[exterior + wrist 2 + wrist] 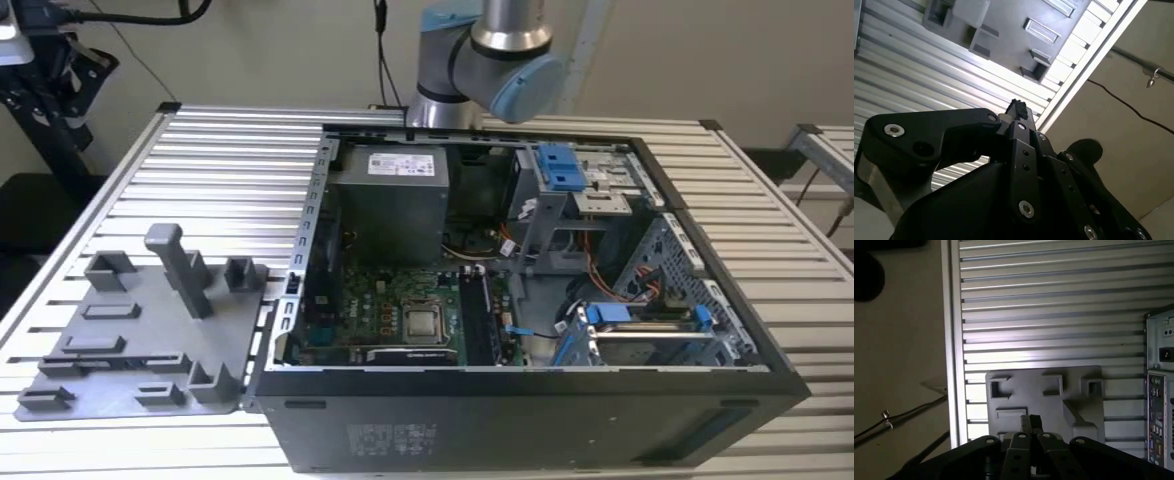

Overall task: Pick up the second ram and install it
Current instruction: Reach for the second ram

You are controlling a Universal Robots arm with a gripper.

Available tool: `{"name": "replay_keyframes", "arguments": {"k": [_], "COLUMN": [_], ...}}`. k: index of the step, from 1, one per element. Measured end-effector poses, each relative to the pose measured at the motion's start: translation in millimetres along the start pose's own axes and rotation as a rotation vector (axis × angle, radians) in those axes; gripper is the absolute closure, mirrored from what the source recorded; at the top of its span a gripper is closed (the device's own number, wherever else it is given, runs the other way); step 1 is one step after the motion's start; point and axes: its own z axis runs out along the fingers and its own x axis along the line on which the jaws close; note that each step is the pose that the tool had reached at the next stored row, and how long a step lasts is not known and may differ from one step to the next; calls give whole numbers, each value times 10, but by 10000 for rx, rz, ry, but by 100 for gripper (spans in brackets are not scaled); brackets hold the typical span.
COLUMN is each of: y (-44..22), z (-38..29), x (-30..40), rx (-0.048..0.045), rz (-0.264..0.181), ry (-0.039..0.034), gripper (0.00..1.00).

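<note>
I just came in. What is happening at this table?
A robot arm works at a slatted metal table that carries an open computer case and a grey plastic tray. In the first wrist view its gripper hangs above the tray, clear of it. It holds nothing.

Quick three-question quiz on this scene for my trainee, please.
1. True or false: the black metal computer case lies open.
2. In the first wrist view, the black gripper hangs before: A) the grey plastic tray; B) a motherboard; C) a keyboard.
3. In the exterior view, the tray sits on that view's ___ of the case.
Key: 1 true; 2 A; 3 left.
</note>
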Motion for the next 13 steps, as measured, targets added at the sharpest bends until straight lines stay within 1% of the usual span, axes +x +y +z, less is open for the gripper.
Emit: {"name": "replay_keyframes", "arguments": {"k": [9, 13], "y": [-1, -21], "z": [1, 3], "x": [3, 6], "rx": [0, 1], "rz": [-5, -5], "ry": [-1, -1], "gripper": [89, 89]}}
